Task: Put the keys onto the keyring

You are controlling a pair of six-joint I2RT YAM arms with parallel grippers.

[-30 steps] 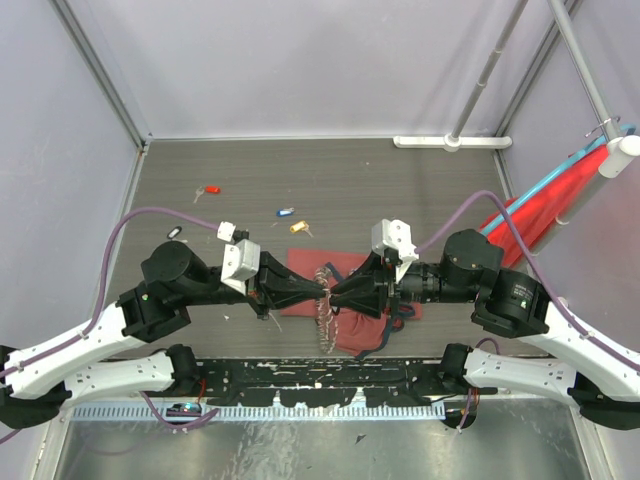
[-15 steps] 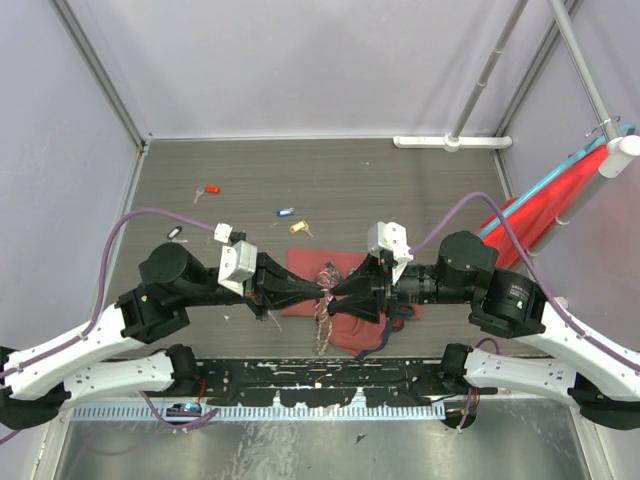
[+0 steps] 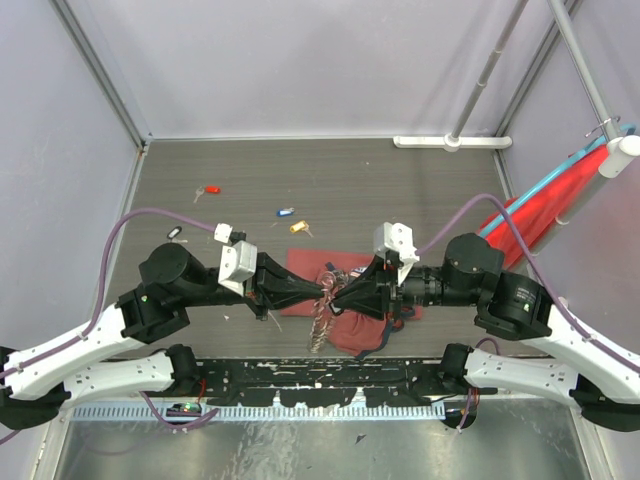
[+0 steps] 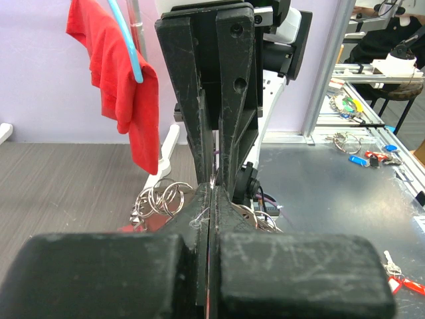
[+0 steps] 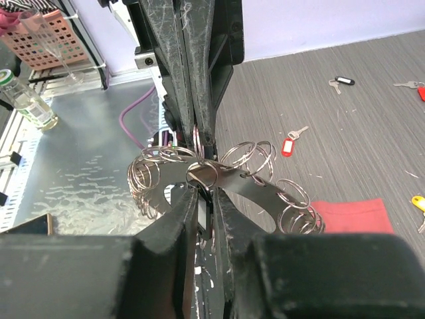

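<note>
Grey wood-grain table [image 3: 400, 190] underlies the keyring [image 3: 322, 318], which hangs between the meeting fingertips. The left gripper [image 3: 318, 290] is clenched on its wire and the right gripper [image 3: 334, 293] pinches it from the opposite side. All keys [image 3: 285, 212] but the black-tagged one at the right fingertips lie well beyond both grippers, so one grip should hold firm while the other fetches.

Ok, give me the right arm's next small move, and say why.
Probably open the right gripper and back it off the keyring. Both grippers pinch the ring, the left gripper shut on it, and the right one holds a key with a black tag; the yellow key lies loose on the table beyond.
</note>
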